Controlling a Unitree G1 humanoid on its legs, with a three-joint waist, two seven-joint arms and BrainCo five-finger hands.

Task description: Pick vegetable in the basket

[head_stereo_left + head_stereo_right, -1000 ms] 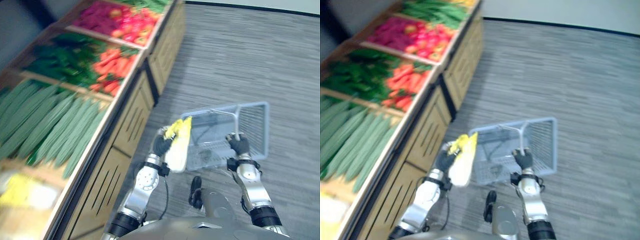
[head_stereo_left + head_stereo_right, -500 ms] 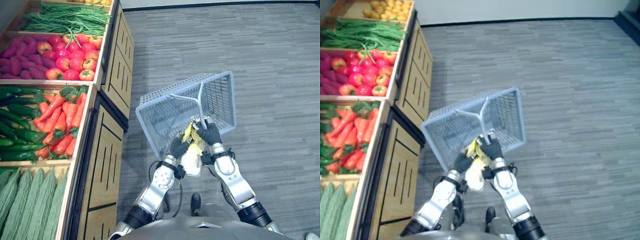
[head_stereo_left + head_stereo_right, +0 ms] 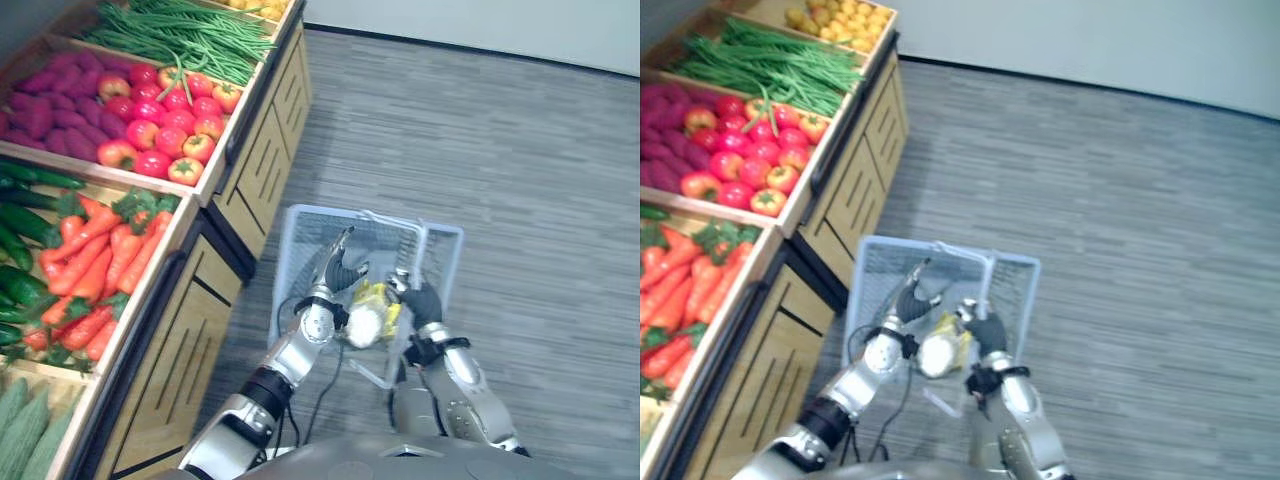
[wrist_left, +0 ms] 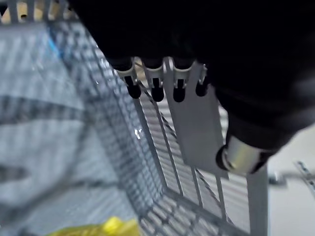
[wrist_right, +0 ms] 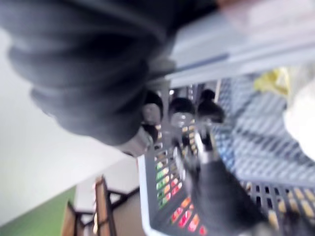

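basket (image 3: 445,262) beside stand (image 3: 200,330) edge, bare floor (image 3: 540,170) rightward

Pale blue-grey plastic basket (image 3: 305,245): rectangular, mouth up, handle raised, sitting just off view centre toward 6 o'clock. Inside, vegetable (image 3: 364,320): single leafy head, whitish body, crinkled yellow leaves. Lying on its side at the basket's 6 o'clock end, leaf end toward 1 o'clock.

A produce shop: wooden display crates (image 3: 250,190) hold tomatoes (image 3: 165,125), carrots (image 3: 100,260) and green beans (image 3: 190,35), beside a plastic shopping basket (image 3: 443,262)
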